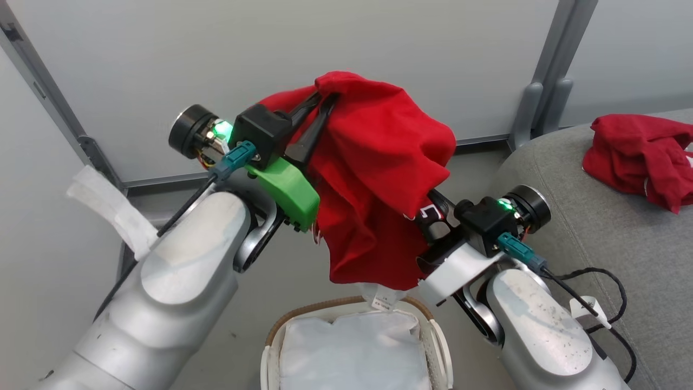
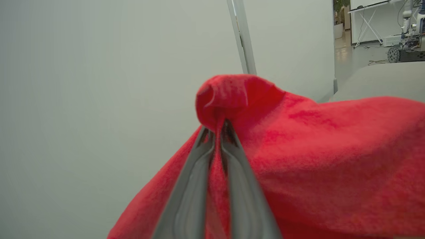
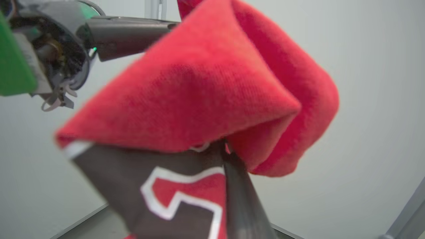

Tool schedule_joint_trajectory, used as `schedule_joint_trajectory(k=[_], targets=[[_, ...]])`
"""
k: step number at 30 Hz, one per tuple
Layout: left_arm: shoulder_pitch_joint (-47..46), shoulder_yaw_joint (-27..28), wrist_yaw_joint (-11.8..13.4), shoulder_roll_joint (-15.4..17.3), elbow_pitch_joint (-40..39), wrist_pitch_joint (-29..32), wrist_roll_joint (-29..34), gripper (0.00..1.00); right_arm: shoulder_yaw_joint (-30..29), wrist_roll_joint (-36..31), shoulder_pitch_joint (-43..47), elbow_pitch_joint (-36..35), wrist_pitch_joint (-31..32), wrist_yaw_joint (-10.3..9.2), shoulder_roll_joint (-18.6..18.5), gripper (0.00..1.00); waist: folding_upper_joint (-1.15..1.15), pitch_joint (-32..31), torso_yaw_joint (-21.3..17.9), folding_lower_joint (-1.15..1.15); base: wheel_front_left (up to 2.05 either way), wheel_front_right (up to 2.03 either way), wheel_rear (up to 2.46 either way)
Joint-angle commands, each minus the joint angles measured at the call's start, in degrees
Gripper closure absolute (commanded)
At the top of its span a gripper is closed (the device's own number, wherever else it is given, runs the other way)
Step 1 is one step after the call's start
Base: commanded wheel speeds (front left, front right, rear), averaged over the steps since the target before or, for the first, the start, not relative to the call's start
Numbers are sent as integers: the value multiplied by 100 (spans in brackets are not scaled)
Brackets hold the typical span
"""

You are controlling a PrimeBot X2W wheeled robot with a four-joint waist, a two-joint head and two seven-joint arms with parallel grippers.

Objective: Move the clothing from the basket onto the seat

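Before a grey wall (image 1: 270, 54), the red jersey (image 1: 379, 179) hangs above the basket (image 1: 303, 317).
Left gripper (image 2: 217, 127) and right gripper (image 3: 227, 146) fingers are closed on it, holding it clear of the seat (image 1: 568, 227).

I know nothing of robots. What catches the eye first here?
A big red jersey hangs in mid-air, pinched by the left tool at its top and the right tool lower down, above the basket. A second red garment lies crumpled on the grey seat at the right.
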Motion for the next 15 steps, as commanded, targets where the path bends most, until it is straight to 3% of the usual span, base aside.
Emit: schedule_joint_trajectory(k=[1, 3, 15], targets=[[176, 29, 29, -25, 95, -90, -66, 32, -23, 62, 91, -27, -2, -8, -22, 100, 0, 8, -35, 0, 0, 0, 0], [329, 51, 39, -57, 226, -230, -142, 0, -45, 77, 83, -57, -2, -8, -19, 100, 0, 16, -57, 0, 0, 0, 0], [1720, 481, -80, -544, 447, -684, -399, 0, -501, -86, 217, -157, -2, -8, -21, 100, 0, 123, -88, 0, 0, 0, 0]])
